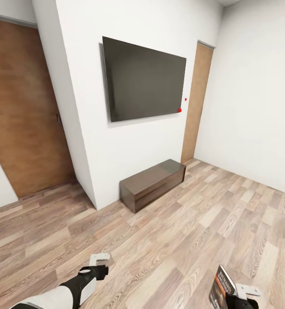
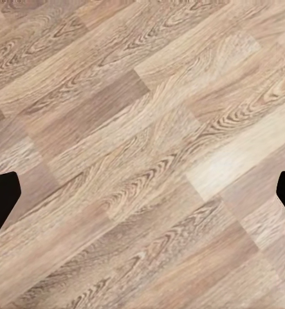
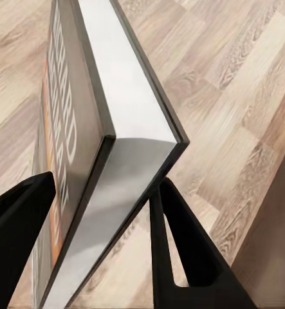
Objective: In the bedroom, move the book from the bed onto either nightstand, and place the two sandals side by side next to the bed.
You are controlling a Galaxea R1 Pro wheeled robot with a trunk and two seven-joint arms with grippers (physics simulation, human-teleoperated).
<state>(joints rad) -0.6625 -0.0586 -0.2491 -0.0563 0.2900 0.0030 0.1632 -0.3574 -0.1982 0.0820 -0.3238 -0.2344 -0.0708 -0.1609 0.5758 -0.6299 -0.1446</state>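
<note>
The book (image 1: 221, 286) is a thick dark hardcover with orange and white lettering, held upright at the head view's lower right. My right gripper (image 1: 240, 300) is shut on it. In the right wrist view, black fingers (image 3: 181, 251) clamp the book (image 3: 110, 129) on both covers above the plank floor. My left gripper (image 1: 98, 265) hangs low at the lower left, open. Its fingertips (image 2: 0, 199) sit far apart over bare wood planks with nothing between them. The bed, nightstand and sandals are out of view.
A white wall ahead carries a large black TV (image 1: 144, 81), with a low brown bench (image 1: 153, 182) on the floor beneath it. A wide wooden door (image 1: 26, 111) stands at left and a narrow one (image 1: 198, 103) at the far right. Wood-plank floor (image 1: 194, 231) stretches between.
</note>
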